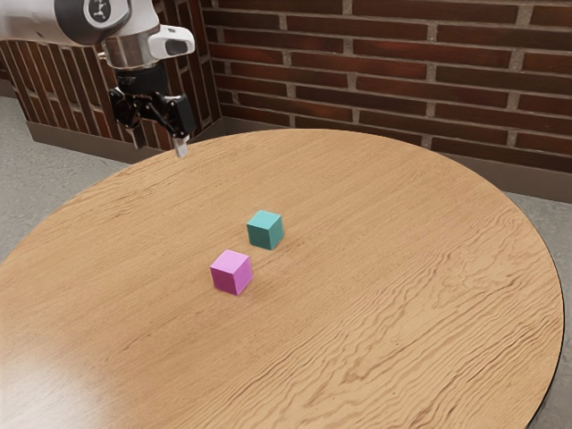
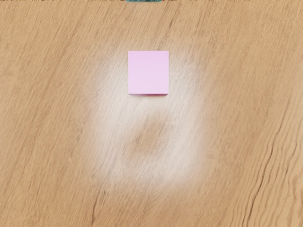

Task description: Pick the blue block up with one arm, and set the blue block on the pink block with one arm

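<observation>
Pink block (image 1: 231, 272) near blue block (image 1: 265, 230), far from table (image 1: 429, 357) edges

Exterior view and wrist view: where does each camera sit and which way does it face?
Exterior view: beside the arm, above table height, looking down across the round table toward a brick wall; arm and open fingers at the exterior view's upper left.
Wrist view: at the arm's wrist, facing straight down at the table and pink block.
Shared: table, pink block, blue block.

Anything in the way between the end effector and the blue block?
No. In the exterior view, bare wooden table lies between the end effector and the blue block.
</observation>
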Robot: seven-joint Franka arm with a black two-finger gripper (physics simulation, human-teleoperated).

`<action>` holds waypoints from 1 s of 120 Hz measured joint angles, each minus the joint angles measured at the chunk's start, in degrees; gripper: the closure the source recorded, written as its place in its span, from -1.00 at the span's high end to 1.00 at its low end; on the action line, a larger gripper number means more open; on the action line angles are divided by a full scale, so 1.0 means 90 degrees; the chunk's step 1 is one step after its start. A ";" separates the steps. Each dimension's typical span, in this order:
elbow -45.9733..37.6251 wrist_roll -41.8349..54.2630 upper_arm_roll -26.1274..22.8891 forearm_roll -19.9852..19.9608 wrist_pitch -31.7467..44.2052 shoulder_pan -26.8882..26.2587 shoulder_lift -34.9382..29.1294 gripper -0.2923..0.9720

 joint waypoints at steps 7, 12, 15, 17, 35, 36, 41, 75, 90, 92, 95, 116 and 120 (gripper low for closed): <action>-0.0274 -0.0068 0.0744 0.0089 -0.0297 -0.0749 -0.0968 0.53; -0.0349 -0.0113 0.0948 0.0131 -0.0462 -0.0819 -0.1238 0.54; -0.0374 -0.0138 0.1013 0.0151 -0.0547 -0.0836 -0.1323 0.54; -0.0385 -0.0154 0.1042 0.0162 -0.0597 -0.0847 -0.1364 0.54; -0.0414 -0.0280 0.1118 0.0215 -0.0908 -0.0892 -0.1469 0.54; -0.0414 -0.0286 0.1119 0.0217 -0.0919 -0.0893 -0.1470 0.54; -0.0394 -0.0314 0.1121 0.0225 -0.0971 -0.0895 -0.1467 0.54; 0.1500 -0.0482 -0.0282 0.1028 -0.1830 -0.0922 -0.0886 0.54; 0.1096 -0.0563 0.0058 0.1066 -0.1718 -0.0900 0.0046 0.54; 0.0903 -0.0562 0.0110 0.1069 -0.1594 -0.0898 0.0091 0.54; 0.0647 -0.0558 0.0199 0.1073 -0.1400 -0.0907 0.0141 0.54; -0.0009 -0.0472 0.0579 0.0994 -0.0055 -0.0839 0.0690 0.54; -0.0024 -0.0453 0.0684 0.0926 0.0118 -0.0879 0.0788 0.54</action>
